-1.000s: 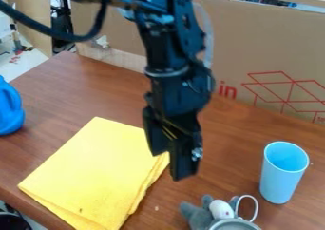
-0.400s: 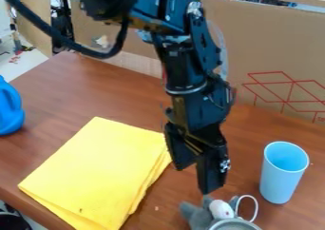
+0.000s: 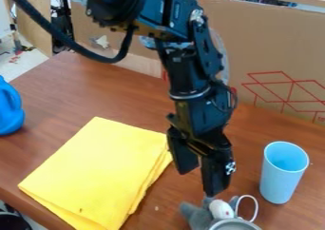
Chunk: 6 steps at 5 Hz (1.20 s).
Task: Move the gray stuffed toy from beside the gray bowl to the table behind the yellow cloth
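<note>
Two fingers [image 3: 218,173] of the black gripper [image 3: 197,183] hang apart just right of the yellow cloth [image 3: 95,167], near a gray plush toy [image 3: 198,215]; right of that cloth, farther off, stands a light-blue cup [image 3: 279,184].

From where I sat, the left edge cut off the blue plastic jug [image 3: 9,111], and the near edge cropped the folded yellow cloth [image 3: 95,169], the soft grey plush thing [image 3: 198,215] and the grey round-rimmed object [image 3: 234,225], so I couldn't tell what those last two were. The black jointed arm [image 3: 190,72] ran past the far edge and hid some red print on the brown cardboard panel [image 3: 279,53], itself cropped at right. A dark speck [image 3: 81,210] on the cloth was too small for me to identify.
</note>
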Available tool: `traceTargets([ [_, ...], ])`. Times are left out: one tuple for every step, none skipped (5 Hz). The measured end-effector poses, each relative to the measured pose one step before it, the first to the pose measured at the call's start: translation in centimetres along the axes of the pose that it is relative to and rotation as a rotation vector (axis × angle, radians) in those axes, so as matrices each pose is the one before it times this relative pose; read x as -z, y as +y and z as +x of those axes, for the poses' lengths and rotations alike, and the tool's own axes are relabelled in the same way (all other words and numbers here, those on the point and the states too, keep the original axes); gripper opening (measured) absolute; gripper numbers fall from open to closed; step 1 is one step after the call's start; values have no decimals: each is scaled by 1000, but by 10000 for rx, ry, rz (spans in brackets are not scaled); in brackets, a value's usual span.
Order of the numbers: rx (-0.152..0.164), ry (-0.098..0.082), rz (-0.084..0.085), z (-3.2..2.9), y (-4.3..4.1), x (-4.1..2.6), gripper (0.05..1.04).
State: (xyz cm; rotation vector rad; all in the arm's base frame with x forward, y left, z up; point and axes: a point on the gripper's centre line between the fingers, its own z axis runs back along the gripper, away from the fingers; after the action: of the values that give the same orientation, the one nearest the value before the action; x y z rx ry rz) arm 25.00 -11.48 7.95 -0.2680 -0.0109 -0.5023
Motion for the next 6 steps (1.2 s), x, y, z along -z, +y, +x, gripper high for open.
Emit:
traceTargets([
  [-344,-211,180,245,286,202,1001],
  [-61,12,-405,209,-401,752,1001],
  [-69,70,-73,131,128,660,1001],
  [145,39,-78,-145,-720,555,1001],
  [-118,215,-42,-313,265,1035,1001],
  [-4,-130,-125,91,-124,290,1001],
])
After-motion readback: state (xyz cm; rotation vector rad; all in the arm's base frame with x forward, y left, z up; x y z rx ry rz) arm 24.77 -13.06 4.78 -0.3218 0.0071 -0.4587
